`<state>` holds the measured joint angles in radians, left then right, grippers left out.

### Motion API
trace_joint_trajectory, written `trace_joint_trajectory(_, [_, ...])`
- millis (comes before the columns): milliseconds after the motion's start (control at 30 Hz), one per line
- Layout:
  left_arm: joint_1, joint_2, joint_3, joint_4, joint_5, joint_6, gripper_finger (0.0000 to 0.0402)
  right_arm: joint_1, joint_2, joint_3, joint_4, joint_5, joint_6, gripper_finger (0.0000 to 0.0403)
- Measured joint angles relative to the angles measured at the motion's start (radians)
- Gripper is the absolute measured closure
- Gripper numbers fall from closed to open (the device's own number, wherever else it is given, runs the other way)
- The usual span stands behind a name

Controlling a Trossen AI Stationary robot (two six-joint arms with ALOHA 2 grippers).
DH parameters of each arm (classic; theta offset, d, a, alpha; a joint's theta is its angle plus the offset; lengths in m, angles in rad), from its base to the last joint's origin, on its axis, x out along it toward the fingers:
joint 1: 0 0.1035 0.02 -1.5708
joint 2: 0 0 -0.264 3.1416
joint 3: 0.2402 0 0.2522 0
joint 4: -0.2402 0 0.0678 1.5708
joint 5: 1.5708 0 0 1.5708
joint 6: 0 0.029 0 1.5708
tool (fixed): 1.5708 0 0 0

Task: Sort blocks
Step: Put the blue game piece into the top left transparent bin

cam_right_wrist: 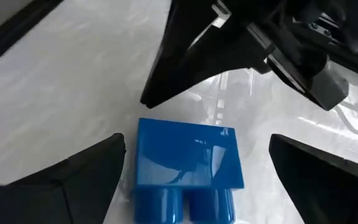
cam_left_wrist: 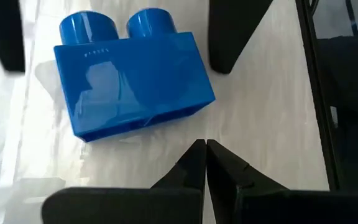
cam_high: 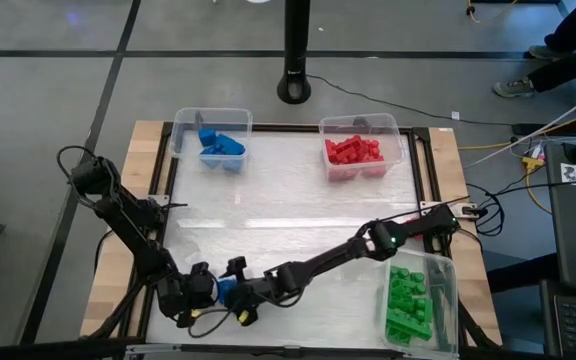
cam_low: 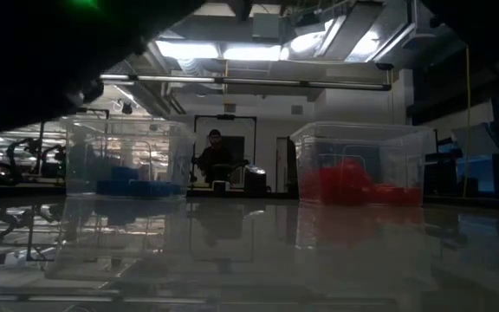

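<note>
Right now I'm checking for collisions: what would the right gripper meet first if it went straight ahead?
Probably the blue two-stud plastic brick between its open fingers, then the shut left gripper just beyond; depth is unclear.

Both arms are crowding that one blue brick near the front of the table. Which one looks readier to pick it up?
Probably the right. Its end effector is open with the blue brick between its fingers. The left end effector is shut, its tips meeting just short of the brick, so it would have to open first.

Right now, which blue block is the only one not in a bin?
The lone blue block on the table's near edge, lying between the left claw and the open right claw. The other blue blocks sit piled in their far bin.
</note>
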<state>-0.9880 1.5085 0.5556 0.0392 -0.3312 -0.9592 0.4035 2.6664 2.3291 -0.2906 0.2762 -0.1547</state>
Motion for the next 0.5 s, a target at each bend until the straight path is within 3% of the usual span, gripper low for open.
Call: trace_joint_trajectory(500, [0.001, -0.001, 0.000, 0.003, -0.020, 0.017, 0.0399, -0.026, 0.050, -0.001, 0.060, -0.083, 0.038, 0.0007])
